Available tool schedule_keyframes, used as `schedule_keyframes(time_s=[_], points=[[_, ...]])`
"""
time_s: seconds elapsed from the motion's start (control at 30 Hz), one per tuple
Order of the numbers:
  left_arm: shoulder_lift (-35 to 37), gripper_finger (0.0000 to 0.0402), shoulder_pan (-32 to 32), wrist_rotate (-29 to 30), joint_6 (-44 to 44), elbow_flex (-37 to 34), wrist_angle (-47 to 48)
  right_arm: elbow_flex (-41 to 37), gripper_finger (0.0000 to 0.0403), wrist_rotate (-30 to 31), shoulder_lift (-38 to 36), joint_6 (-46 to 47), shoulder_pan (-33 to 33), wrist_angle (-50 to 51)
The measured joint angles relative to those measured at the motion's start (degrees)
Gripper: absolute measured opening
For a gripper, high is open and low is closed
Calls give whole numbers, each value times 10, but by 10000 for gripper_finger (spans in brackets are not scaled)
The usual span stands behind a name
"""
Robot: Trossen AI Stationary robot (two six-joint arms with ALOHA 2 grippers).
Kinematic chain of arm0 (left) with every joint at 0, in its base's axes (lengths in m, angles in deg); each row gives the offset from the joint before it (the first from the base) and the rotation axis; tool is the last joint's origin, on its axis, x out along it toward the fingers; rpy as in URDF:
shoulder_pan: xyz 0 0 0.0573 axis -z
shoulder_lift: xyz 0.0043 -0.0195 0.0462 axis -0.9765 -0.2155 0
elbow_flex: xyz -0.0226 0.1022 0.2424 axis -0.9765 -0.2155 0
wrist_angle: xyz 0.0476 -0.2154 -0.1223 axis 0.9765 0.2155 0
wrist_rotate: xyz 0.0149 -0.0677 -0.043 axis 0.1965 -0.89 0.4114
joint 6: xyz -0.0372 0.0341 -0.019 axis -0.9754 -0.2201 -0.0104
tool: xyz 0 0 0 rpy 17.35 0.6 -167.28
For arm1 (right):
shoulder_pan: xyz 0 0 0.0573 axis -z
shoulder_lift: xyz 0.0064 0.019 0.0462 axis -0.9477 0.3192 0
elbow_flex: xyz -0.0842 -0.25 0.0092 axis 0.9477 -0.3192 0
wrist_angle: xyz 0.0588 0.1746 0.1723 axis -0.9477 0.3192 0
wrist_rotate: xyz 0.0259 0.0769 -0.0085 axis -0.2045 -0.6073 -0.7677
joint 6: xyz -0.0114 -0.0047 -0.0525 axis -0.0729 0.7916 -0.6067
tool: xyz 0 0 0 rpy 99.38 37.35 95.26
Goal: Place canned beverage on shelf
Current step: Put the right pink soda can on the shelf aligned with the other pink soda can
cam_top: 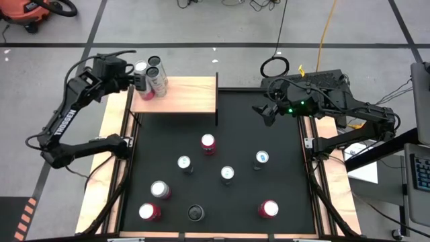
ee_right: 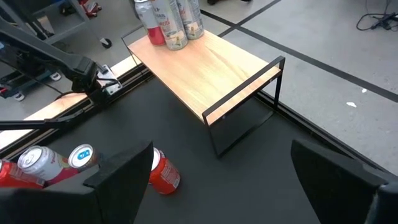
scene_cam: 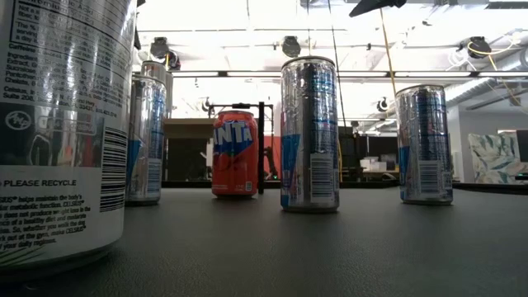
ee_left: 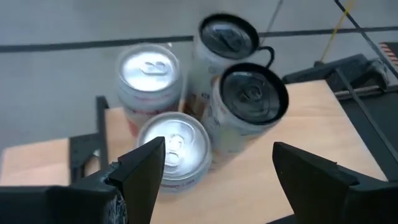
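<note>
1. Left gripper [cam_top: 134, 72] spread wide, holding nothing, poised at the shelf's far-left corner just beside a cluster of four cans [cam_top: 152, 75].
2. Cans upright on the shelf [cam_top: 185, 97], packed touching one another.
3. Right gripper [cam_top: 266, 111] also spread and empty, hovering over the mat [cam_top: 282, 168] near its far-right edge.
4. Eight more cans [cam_top: 208, 143] scattered upright across the mat.

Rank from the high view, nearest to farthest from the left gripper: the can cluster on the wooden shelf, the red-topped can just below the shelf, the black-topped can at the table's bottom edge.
1. Cluster of silver and dark-topped cans, at the left gripper, on the pale wooden shelf.
2. Red-topped can, mid-mat.
3. Black-topped can, bottom edge.
</note>
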Motion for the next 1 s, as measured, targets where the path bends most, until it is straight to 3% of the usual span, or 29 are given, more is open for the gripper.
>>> schedule_keyframes(time_s=[0.27,0.5,1.0], points=[[-25,311,0,22,-18,19,74,0,360,0,0,-7,0,0],[-46,392,0,24,-32,19,74,0,360,-15,0,-15,0,0],[-106,400,0,62,-4,19,117,0,360,-29,0,-20,0,0]])
